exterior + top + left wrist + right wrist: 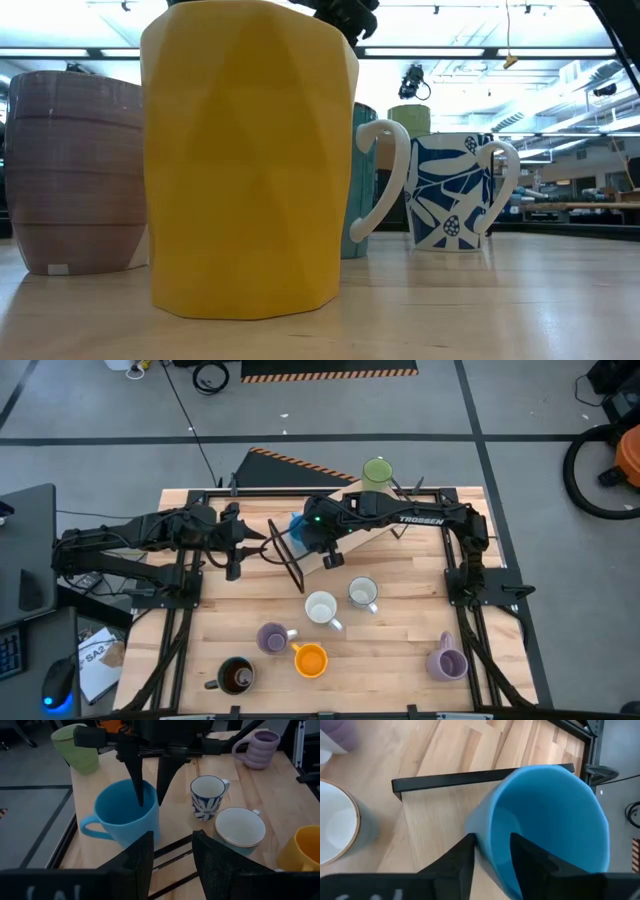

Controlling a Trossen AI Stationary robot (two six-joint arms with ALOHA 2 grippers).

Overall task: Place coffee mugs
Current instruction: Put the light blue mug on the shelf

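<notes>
Landmark: I took the black wire rack near the table's middle as my reference.
Right gripper: I had it over the left end of the rack's wooden board, its two fingers straddling the wall of the blue mug, one inside and one outside, closed to a narrow gap on the rim.
Blue mug: it was in the right gripper's hold, at the rack's wooden board.
Left gripper: I saw it on the rack's left side, fingers parted a little, gripping nothing.
Green mug: on the rack's wooden board, at its far end.
Other mugs: white, patterned, orange, dark and two purple stood on the rack's near side.
</notes>
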